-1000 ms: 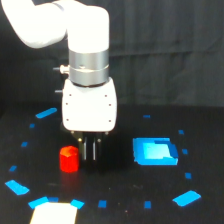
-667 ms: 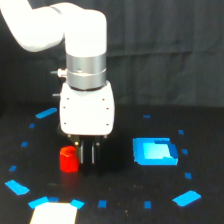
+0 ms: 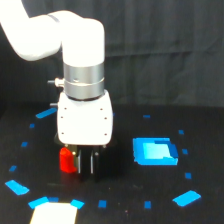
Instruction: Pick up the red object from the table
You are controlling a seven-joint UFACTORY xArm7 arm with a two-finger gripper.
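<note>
The white arm (image 3: 75, 55) reaches down from the upper left of the exterior view, its wrist vertical over the table (image 3: 120, 195). The boxy white gripper housing (image 3: 84, 120) hangs low, and the gripper (image 3: 86, 163) shows two dark fingers (image 3: 92, 163) pointing straight down, close together with only a thin gap visible between them. The red object (image 3: 66, 159) stands on the table at the exterior view's left of those fingers, touching or just beside the nearer one; it sits outside the pair rather than between them, though the housing hides its top. The claw grips nothing. The larger blue rectangle (image 3: 155, 152) lies well apart, toward the exterior view's right. Small blue tape marks (image 3: 187, 198) dot the surface around.
</note>
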